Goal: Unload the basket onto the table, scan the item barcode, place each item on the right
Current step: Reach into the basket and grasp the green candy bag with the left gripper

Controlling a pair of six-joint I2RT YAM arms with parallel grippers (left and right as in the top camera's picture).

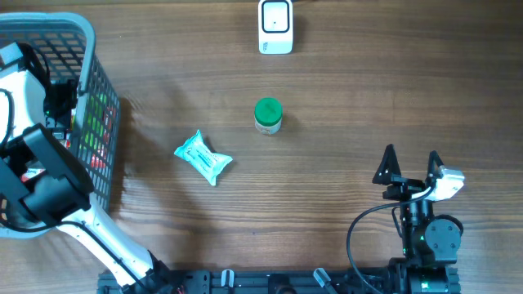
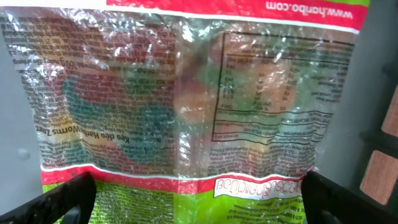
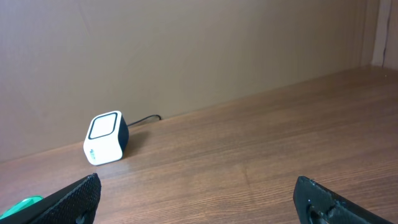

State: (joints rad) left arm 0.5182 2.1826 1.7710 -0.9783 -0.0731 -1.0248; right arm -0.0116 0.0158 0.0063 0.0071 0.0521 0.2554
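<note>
Hanging over gummy-worm bag (image 2: 186, 93) in grey basket (image 1: 102, 114) with left hand (image 2: 199, 200) spread wide, gripping nothing.
Resting right hand (image 1: 411, 158) equally wide open and empty, well above tabletop (image 1: 310, 180); white barcode scanner (image 1: 275, 26) at far edge, green-lidded jar (image 1: 268, 115) and tissue pack (image 1: 203, 157) mid-tabletop.

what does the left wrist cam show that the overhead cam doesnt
Only the left wrist view: a close look at the clear gummy bag, with its printed text and nutrition table, and the fingertips of the open left gripper framing it.

Only the overhead view: the white scanner, the green-lidded jar, the light-blue packet, and the open right gripper over the wooden table.

Both: the grey basket, whose wall shows at the wrist view's right edge, and red-and-green packaging inside it.
</note>
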